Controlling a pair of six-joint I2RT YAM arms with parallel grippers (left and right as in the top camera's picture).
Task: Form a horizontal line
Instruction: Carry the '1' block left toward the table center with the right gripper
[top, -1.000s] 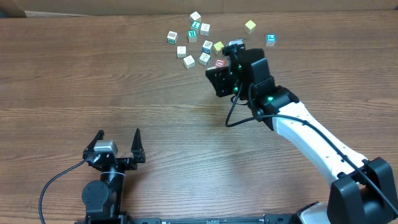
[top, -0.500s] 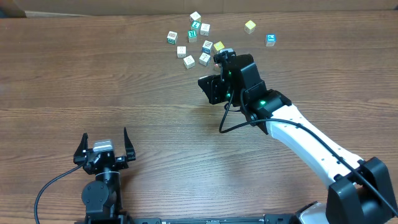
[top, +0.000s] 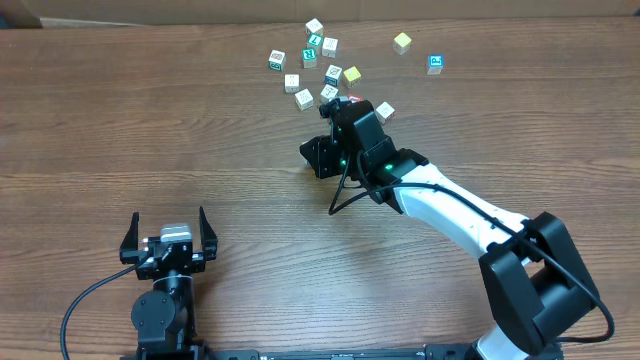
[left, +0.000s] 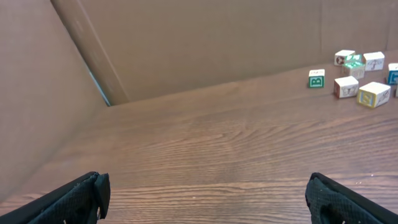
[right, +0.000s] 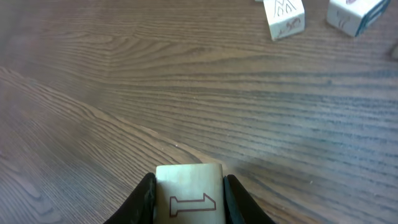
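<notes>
Several small wooden letter blocks (top: 308, 62) lie scattered at the far middle of the table; some show in the left wrist view (left: 357, 78) at the far right. My right gripper (right: 188, 199) is shut on a pale block with a red-outlined "1" (right: 189, 190) and holds it well over the wood. In the overhead view the right gripper (top: 318, 158) sits just below the cluster, and the held block is hidden. My left gripper (top: 168, 235) is open and empty near the front left.
A yellow block (top: 402, 42) and a blue-lettered block (top: 435, 64) lie apart at the far right. Two pale blocks (right: 284, 17) lie ahead of the right gripper. A cardboard wall (left: 186, 43) stands behind the table.
My right gripper has moved left and toward the front, away from the cluster, with the block in it. The left gripper shifted a little left.
</notes>
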